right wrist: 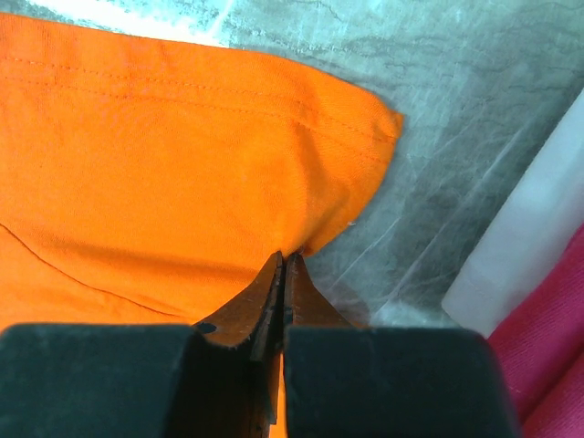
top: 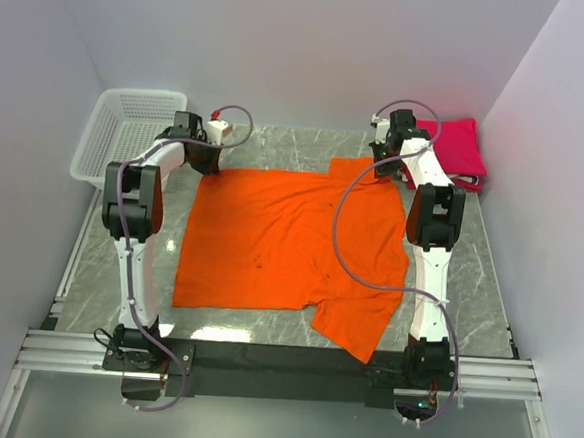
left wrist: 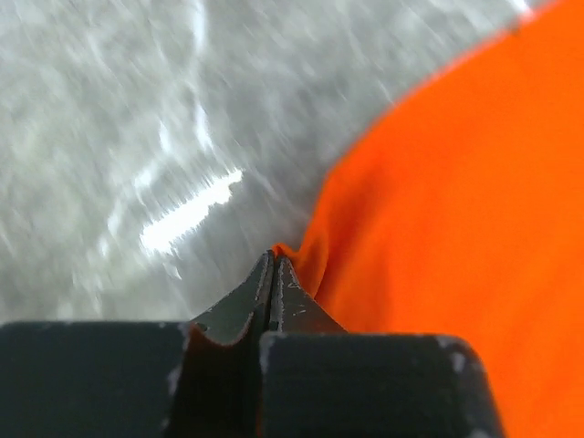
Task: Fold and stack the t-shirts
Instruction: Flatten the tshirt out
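From above, a grey marbled table (top: 98, 266) sits between plain white walls, with a white mesh basket (top: 128, 132) at its far left corner. The orange t-shirt (top: 290, 244) lies spread flat mid-table. The crimson stack (top: 462, 146) at the far right corner is partly hidden by the right arm. The left gripper (top: 207, 164) meets the shirt's far left corner and the right gripper (top: 383, 172) its far sleeve.

The left wrist view is blurred, showing marble and orange cloth (left wrist: 456, 228). The left gripper (left wrist: 275, 265) has its jaws pressed together, pinching the cloth's edge.

The right wrist view shows marble, the orange sleeve (right wrist: 182, 155), and a white layer (right wrist: 529, 237) beside crimson cloth (right wrist: 547, 347), both cut off at the frame's edge. The right gripper (right wrist: 284, 265) is clamped tight on the sleeve's edge.
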Action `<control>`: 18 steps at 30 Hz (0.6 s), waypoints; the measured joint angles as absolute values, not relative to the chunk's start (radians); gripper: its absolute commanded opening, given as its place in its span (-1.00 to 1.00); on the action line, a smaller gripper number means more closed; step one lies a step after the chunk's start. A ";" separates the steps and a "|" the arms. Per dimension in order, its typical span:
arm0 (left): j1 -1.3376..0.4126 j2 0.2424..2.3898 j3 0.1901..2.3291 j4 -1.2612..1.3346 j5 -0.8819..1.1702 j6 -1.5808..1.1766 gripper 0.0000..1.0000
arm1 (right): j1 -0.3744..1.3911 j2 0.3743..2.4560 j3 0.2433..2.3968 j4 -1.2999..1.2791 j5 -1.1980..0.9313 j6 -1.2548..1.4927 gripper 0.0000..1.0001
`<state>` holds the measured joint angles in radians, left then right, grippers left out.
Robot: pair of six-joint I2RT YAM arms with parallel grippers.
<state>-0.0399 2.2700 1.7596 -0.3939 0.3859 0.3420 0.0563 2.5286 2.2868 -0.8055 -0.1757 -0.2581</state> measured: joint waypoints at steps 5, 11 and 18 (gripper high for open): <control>-0.073 2.096 1.581 -0.344 0.379 0.387 -0.99 | 0.056 2.529 2.287 -0.802 -0.176 -0.260 -1.00; -0.237 1.927 1.416 -0.290 0.333 0.521 -0.57 | 0.056 2.529 2.287 -0.801 -0.176 -0.261 -1.00; -0.308 1.928 1.347 -0.453 0.407 0.656 -0.12 | 0.056 2.527 2.283 -0.800 -0.176 -0.276 -1.00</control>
